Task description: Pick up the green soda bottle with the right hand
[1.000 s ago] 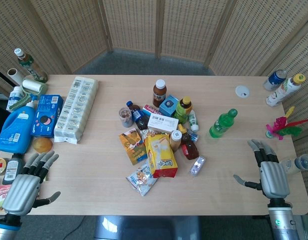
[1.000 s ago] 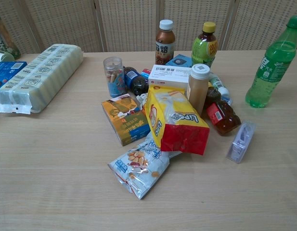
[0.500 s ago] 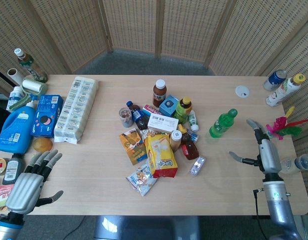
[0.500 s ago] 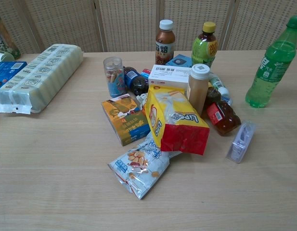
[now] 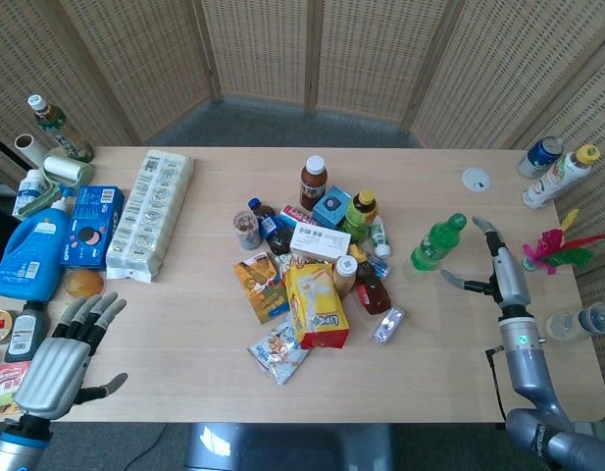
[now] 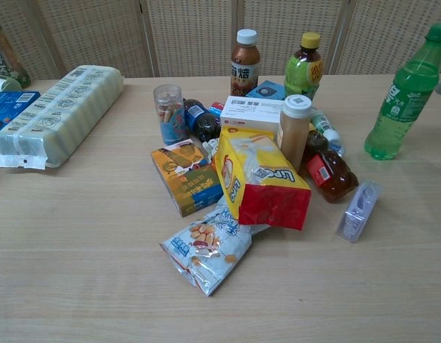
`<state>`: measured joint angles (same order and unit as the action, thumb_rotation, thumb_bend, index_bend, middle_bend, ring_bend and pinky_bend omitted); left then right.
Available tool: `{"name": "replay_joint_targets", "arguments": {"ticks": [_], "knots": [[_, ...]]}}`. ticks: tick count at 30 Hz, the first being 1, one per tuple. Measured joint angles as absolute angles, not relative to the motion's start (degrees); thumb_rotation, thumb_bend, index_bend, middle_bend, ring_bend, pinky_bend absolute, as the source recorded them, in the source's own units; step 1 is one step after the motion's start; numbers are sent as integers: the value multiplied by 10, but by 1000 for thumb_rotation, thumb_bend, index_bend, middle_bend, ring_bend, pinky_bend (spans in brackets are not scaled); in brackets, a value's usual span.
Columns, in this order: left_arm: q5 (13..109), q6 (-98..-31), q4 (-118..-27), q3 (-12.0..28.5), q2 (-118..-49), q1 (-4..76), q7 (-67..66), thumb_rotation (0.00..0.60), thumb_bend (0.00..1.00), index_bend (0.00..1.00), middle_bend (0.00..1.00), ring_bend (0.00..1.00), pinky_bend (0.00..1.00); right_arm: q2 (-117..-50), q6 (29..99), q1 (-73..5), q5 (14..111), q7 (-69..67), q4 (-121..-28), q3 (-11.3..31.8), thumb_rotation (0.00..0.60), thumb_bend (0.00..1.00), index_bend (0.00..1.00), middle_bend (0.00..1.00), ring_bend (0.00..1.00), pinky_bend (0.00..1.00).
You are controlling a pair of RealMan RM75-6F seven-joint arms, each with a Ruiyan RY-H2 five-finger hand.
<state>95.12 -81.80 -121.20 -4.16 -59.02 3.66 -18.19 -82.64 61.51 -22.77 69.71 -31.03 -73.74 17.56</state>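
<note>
The green soda bottle (image 5: 436, 242) (image 6: 404, 94) stands upright on the table, right of the central pile of goods. My right hand (image 5: 498, 268) is open just to the bottle's right, turned edge-on, its thumb pointing toward the bottle with a small gap between them. A fingertip shows at the right edge of the chest view, beside the bottle. My left hand (image 5: 59, 355) hovers open at the table's near left corner, fingers spread.
A pile of snacks and bottles (image 5: 317, 265) fills the middle, a yellow chip bag (image 6: 264, 178) in front. A long pale pack (image 5: 150, 212) and blue goods (image 5: 32, 243) lie left. Two bottles (image 5: 552, 169), a pink toy (image 5: 553, 246) and a white cap (image 5: 476, 179) sit at the right.
My right hand has moved forward and left toward the green bottle, turning from palm-down to edge-on. The left hand shifted slightly. The bottle has not moved.
</note>
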Motion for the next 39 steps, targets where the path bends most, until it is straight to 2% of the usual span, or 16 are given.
{"name": "replay_joint_targets", "arguments": {"ticks": [19,21,22,24,25,27,28,29,32,35,39], "knots": [[951,-826,-1224,-45,-582,29,-187,600,221,79,37,0,0,-901,501,-305,684,-378,-594,187,498,0,0,0,0,0],[950,-828,-1224,-45,-580,27,-186,600,220,80,36,0,0,-910,491,-315,683,-383,-579,189,508,0,12,11,0,0],[950,-829,-1225,-46,-579,26,-186,600,221,79,36,0,0,-916,485,-321,682,-386,-568,191,533,0,34,25,0,0],[950,-832,-1225,-47,-577,23,-185,600,220,79,36,0,0,-926,479,-330,681,-390,-551,195,592,0,120,118,0,49],[950,-834,-1225,-48,-576,22,-185,600,221,79,36,0,0,-934,476,-335,680,-393,-538,197,598,0,155,167,0,92],[951,-836,-1226,-49,-574,19,-184,600,221,80,36,0,0,-947,476,-342,678,-397,-518,202,600,0,258,320,46,268],[951,-838,-1226,-49,-573,18,-183,600,221,80,36,0,0,-957,475,-347,676,-402,-505,206,600,0,309,399,108,364],[951,-839,-1226,-50,-572,17,-181,600,221,80,36,0,0,-964,475,-350,674,-407,-496,208,600,0,358,479,213,465],[952,-842,-1225,-50,-570,15,-178,600,221,80,36,0,0,-986,479,-357,671,-419,-467,215,600,0,464,662,477,637],[951,-841,-1224,-51,-570,14,-176,600,222,80,36,0,0,-1002,492,-360,671,-428,-446,220,600,0,556,812,629,740],[952,-839,-1222,-50,-570,15,-172,600,222,80,35,0,0,-1008,516,-357,673,-433,-441,223,600,1,605,905,712,798]]}}
